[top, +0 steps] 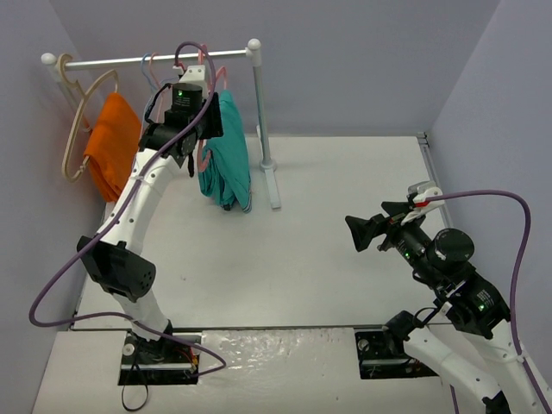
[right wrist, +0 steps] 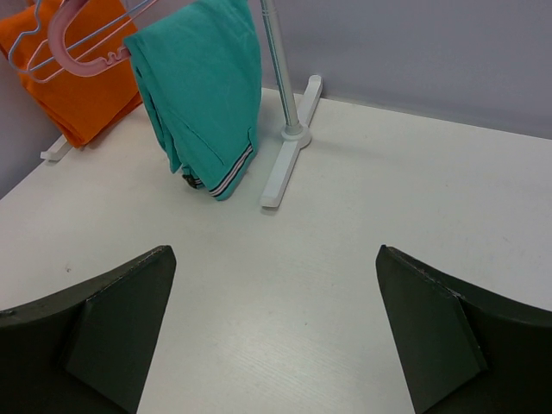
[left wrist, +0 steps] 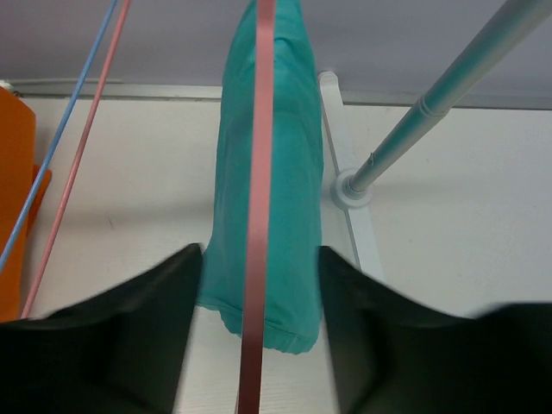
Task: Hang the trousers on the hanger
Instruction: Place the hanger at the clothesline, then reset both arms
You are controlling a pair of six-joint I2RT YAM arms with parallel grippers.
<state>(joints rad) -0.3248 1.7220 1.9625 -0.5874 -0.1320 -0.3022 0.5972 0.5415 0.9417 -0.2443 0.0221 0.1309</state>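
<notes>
The teal-green trousers (top: 228, 155) hang folded over the salmon-pink hanger (top: 203, 160) on the rail, their striped hem low near the table. In the left wrist view the hanger (left wrist: 258, 198) runs as a thin pink bar down the front of the trousers (left wrist: 289, 172). My left gripper (top: 197, 142) is up at the hanger. Its jaws (left wrist: 259, 252) stand apart on either side of the bar, with a gap on both sides, so it is open. My right gripper (top: 371, 226) hovers wide open over the table at the right, holding nothing (right wrist: 276, 252). From there the trousers (right wrist: 203, 78) are at the far left.
A white rail (top: 155, 60) rests on an upright post (top: 261, 112) with a flat foot (top: 274, 185). An orange cloth (top: 112, 151) hangs on a thick beige hanger (top: 79, 121) at the left. Thin pale blue (left wrist: 65, 129) and pink (left wrist: 86, 147) hangers hang beside the trousers. Walls close in the table.
</notes>
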